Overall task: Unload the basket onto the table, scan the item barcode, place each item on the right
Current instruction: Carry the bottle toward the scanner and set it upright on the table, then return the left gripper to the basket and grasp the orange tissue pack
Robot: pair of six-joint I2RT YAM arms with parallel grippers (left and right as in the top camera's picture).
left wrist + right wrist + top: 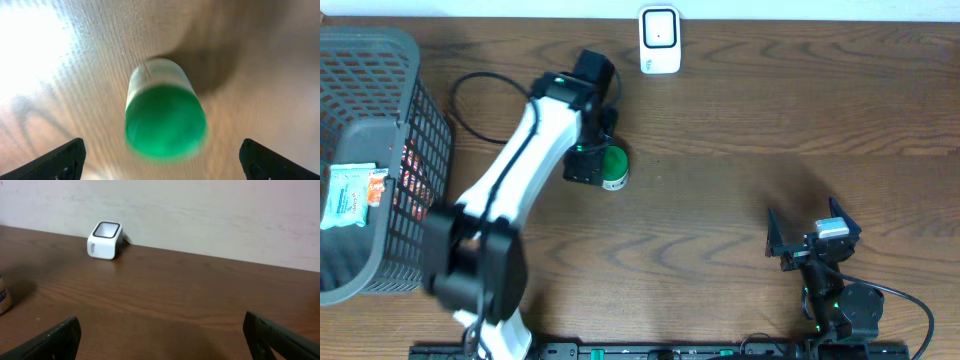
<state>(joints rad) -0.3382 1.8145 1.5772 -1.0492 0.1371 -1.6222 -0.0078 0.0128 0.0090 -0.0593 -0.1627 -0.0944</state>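
Nearest the front edge of the surface [720,200], the right fingers [55,340] stand wide apart on empty air, well apart from everything else. Further in, the left fingers [62,160] are also spread wide, above the green-lidded jar [165,122], not yet down around it. The jar rests on the surface toward the middle, with the scanner [659,40] beyond it at the far edge.

The jar is round and smooth, so a closing grip that lands off-centre could nudge it, tip it or send it rolling. A weak hold could let it twist on the way to the scanner. Presented blind, the label may face away from the scanner window and the read would fail.

No barcode shows in any view. The wrist picture is smeared, so whether the jar stands upright or leans cannot be told. Overhead, the arm covers part of it. At far left, the basket [420,80] holds packets too small to read.
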